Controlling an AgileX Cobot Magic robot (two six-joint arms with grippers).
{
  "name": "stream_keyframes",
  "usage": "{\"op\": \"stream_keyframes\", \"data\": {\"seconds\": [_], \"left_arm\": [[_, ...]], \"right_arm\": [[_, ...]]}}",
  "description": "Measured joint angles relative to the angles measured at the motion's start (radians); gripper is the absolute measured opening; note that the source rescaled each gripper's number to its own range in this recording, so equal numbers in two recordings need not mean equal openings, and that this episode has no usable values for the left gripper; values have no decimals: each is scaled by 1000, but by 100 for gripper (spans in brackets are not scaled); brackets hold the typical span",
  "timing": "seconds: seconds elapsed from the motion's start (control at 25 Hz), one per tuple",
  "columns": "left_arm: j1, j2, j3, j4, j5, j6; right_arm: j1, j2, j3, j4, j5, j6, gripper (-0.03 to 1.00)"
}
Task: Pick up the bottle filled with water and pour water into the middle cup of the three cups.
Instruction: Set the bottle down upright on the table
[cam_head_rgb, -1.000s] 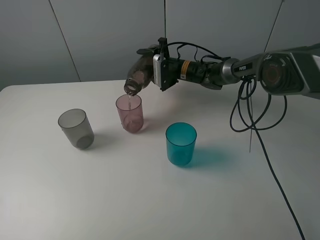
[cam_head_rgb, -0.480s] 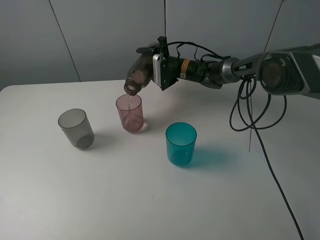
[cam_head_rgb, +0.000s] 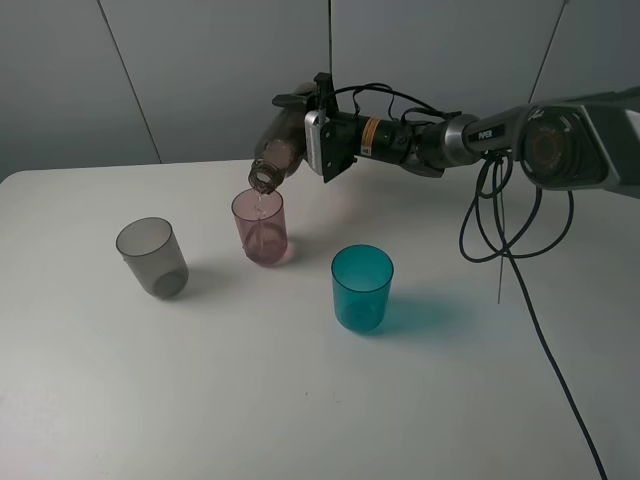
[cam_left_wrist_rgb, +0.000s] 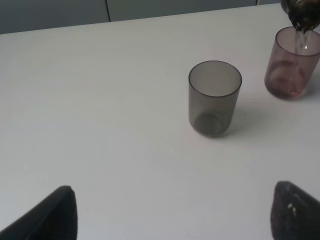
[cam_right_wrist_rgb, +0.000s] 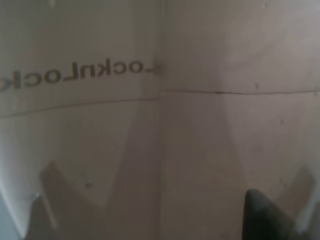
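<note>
Jaws of the right gripper (cam_head_rgb: 300, 128) are clamped round the bottle (cam_head_rgb: 282, 148), on its wide body near the base. It hangs tipped near the far edge of the table (cam_head_rgb: 300, 400), mouth just above the pink cup (cam_head_rgb: 260, 228), with a thin thread of water (cam_left_wrist_rgb: 302, 42) falling in. Smooth thin plastic is probably slippery and squashy, and lighter as it empties, so a firm hold on the wide body suits. A grey cup (cam_head_rgb: 152, 257) and a teal cup (cam_head_rgb: 362, 288) flank the pink one; the left gripper (cam_left_wrist_rgb: 175, 220) gapes wide, empty.
</note>
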Motion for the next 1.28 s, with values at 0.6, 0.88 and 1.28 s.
{"op": "stream_keyframes", "data": {"seconds": [0.6, 0.88, 1.28], "left_arm": [[0, 0, 0, 0, 0, 7], [0, 0, 0, 0, 0, 5], [0, 0, 0, 0, 0, 3]], "right_arm": [[0, -20, 0, 0, 0, -17, 0], [0, -20, 0, 0, 0, -25, 0], [0, -20, 0, 0, 0, -46, 0]]}}
